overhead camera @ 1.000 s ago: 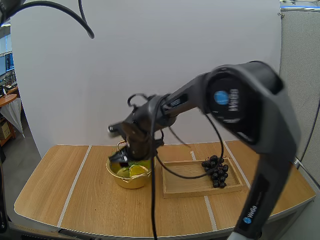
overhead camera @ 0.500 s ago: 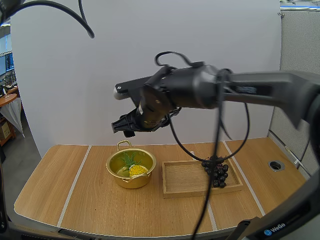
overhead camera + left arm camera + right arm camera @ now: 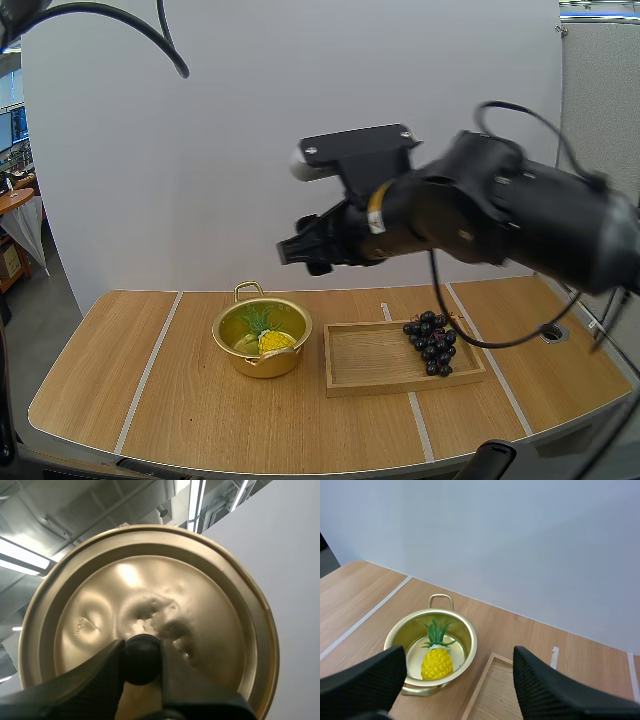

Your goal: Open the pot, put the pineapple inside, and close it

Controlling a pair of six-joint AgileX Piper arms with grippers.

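A gold pot [image 3: 262, 362] stands uncovered on the table, and a yellow pineapple [image 3: 271, 341] with green leaves lies inside it. My right gripper [image 3: 303, 251] hangs high above the pot, a little to its right. From the right wrist view the pot [image 3: 468, 636] and the pineapple [image 3: 436, 663] lie below, and my right gripper [image 3: 460, 654] is open with nothing between its fingers. In the left wrist view my left gripper [image 3: 142, 652] is shut on the black knob of the gold lid [image 3: 210, 610], which it holds up in the air.
A wooden tray [image 3: 372, 372] sits just right of the pot, with a bunch of dark grapes [image 3: 432, 345] at its right end. The tray's near corner [image 3: 487, 692] lies beside the pot. White tape lines cross the wooden table [image 3: 110, 370].
My right gripper was down in the pot a second ago. It has risen well above the pot and moved right, leaving the pineapple inside.
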